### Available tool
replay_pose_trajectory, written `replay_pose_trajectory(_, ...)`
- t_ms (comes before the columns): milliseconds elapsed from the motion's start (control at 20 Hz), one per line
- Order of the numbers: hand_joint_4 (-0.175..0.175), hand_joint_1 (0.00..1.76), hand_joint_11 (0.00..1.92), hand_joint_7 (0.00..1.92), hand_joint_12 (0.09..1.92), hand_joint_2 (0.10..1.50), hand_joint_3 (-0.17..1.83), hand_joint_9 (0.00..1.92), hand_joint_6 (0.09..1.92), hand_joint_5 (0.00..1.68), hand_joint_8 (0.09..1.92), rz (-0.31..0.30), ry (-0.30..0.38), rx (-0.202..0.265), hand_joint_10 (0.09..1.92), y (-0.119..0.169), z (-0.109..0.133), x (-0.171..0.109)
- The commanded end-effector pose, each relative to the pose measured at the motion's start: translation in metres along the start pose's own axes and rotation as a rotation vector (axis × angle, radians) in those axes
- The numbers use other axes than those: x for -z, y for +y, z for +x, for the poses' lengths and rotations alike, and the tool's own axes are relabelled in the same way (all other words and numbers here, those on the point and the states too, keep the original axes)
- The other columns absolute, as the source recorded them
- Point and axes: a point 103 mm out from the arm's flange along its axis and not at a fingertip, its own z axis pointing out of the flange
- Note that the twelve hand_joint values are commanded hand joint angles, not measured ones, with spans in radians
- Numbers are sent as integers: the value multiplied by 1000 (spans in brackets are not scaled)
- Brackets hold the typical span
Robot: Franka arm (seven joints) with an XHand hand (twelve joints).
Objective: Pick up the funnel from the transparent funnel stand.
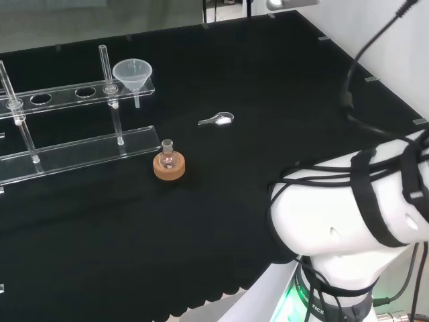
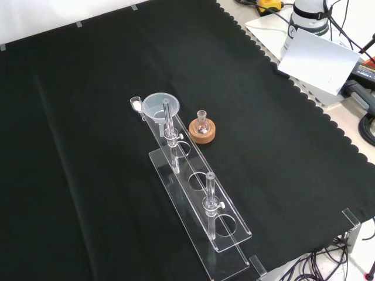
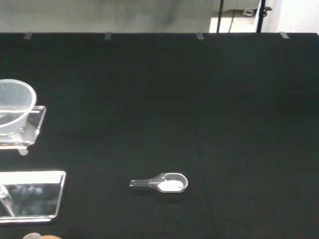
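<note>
One black cloth (image 1: 268, 100) under funnel (image 1: 133, 71), clear stand (image 1: 67, 94).

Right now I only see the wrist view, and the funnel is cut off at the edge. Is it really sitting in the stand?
Observer: Yes. In the head view the funnel sits upright in the end hole of the stand, with its stem poking down through the top shelf.
Operator: Is anything else stuck in the stand?
Observer: No. The front view shows its other holes empty.
Operator: Is something close by that I might bump?
Observer: A small flask on a cork ring stands beside the stand, apart from it, on the side away from the spoon in the front view.
</note>
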Motion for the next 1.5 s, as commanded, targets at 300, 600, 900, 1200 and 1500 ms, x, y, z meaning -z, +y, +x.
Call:
replay_pose_trajectory(300,2,0,253,44,1336,1171,431,266,87,230,583,50,-197,7,659,90,51,-27)
replay_pose_trajectory(600,1,0,248,42,1337,1169,424,270,87,228,582,73,-167,91,660,128,81,-47)
replay_pose_trajectory(900,-7,0,239,40,1342,1152,409,273,87,214,581,115,-149,146,661,150,106,-73)
replay_pose_trajectory(1200,-21,0,228,63,1363,1095,369,304,87,174,599,128,-128,174,683,154,127,-108)
replay_pose_trajectory(1500,-25,34,210,48,1391,995,307,306,87,150,644,164,-100,200,715,157,142,-120)
